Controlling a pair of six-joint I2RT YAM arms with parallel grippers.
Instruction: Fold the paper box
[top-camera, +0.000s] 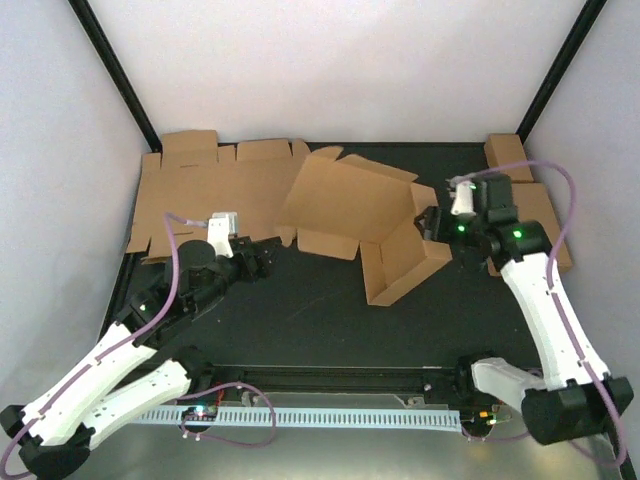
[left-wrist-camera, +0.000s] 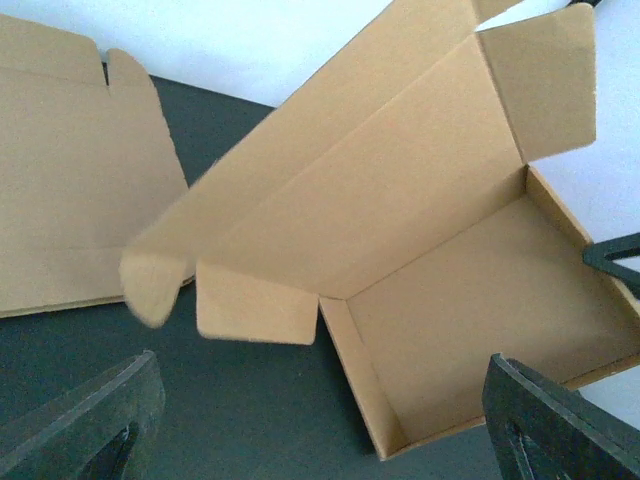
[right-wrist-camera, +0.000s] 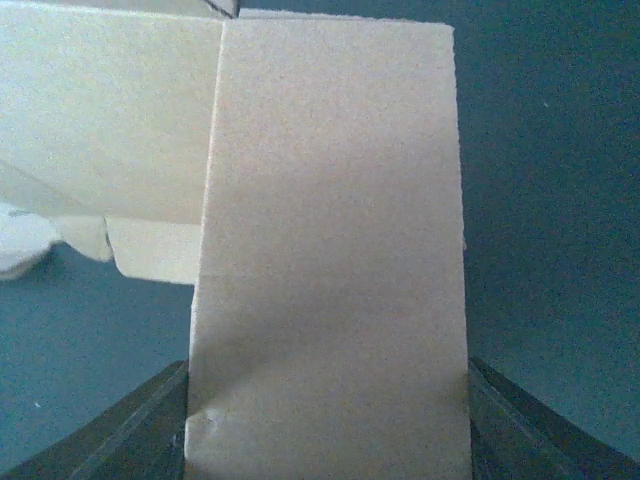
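Observation:
The paper box (top-camera: 345, 205) is held up, partly folded, over the middle of the black table, with one end's walls raised and the other flaps spread toward the back left. It also shows in the left wrist view (left-wrist-camera: 400, 200), with its inner corner facing me. My left gripper (top-camera: 262, 262) is open and empty, just left of the box, over bare table in its own view (left-wrist-camera: 320, 430). My right gripper (top-camera: 432, 222) is at the box's right wall. In its wrist view, a brown panel (right-wrist-camera: 330, 250) fills the gap between the spread fingers (right-wrist-camera: 328, 430).
A stack of flat cardboard sheets (top-camera: 200, 195) lies at the back left and shows in the left wrist view (left-wrist-camera: 70, 200). More cardboard pieces (top-camera: 535, 200) lie at the back right. A white perforated strip (top-camera: 320, 412) runs along the near edge. White walls enclose the table.

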